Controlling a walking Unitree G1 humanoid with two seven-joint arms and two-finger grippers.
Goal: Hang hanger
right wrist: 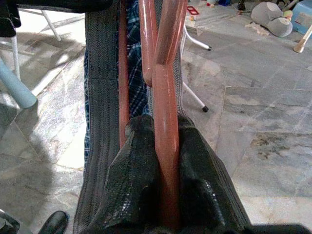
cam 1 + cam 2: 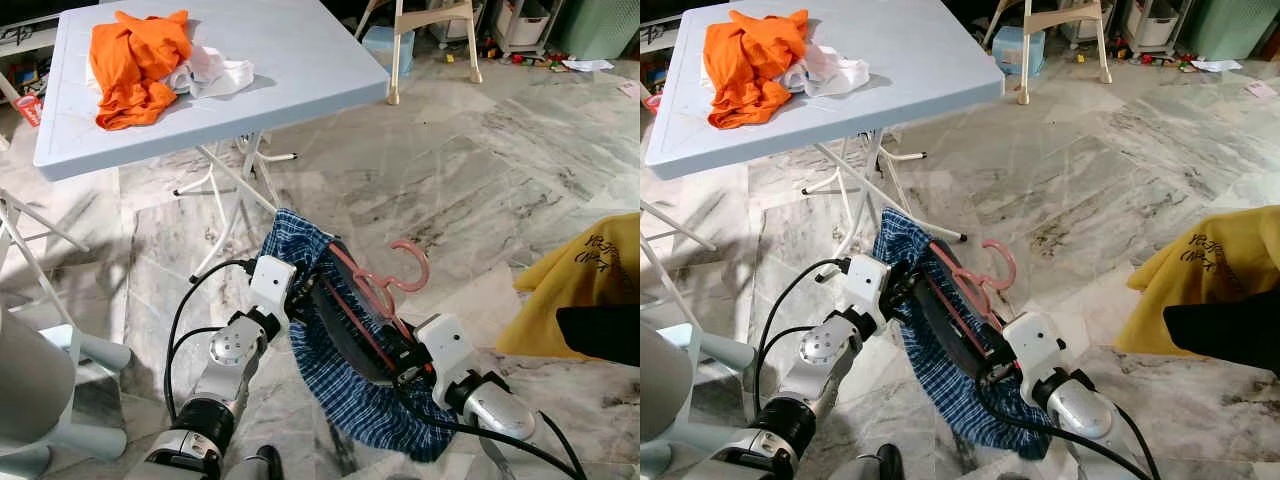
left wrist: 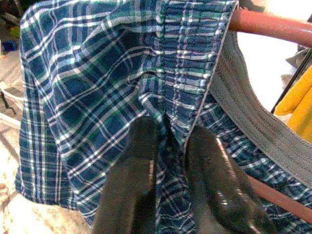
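1. A light blue folding table (image 2: 300,70) stands at the far left on a marble floor (image 2: 480,170). An orange garment (image 2: 135,60) and a white cloth (image 2: 215,72) lie heaped on its far-left part.
2. A yellow garment (image 2: 590,280) hangs at the right edge, well apart from the arms.
3. Blue plaid shorts (image 2: 345,385) hang near the middle, between the two arms, with the grey waistband stretched over a hanger. The cloth is soft and limp, so it probably sags and swings with any move.
4. The pink plastic hanger (image 2: 395,280) lies tilted through the waistband, its hook pointing up and to the far right. It looks light and stiff, smooth enough to slip, and best held by the bar while the hook stays free.
5. The right end effector (image 1: 165,161) is clenched on the hanger's bar, one finger on each side.
6. The left end effector (image 3: 168,161) pinches the edge of the shorts' elastic waistband, steadying the far-left end.
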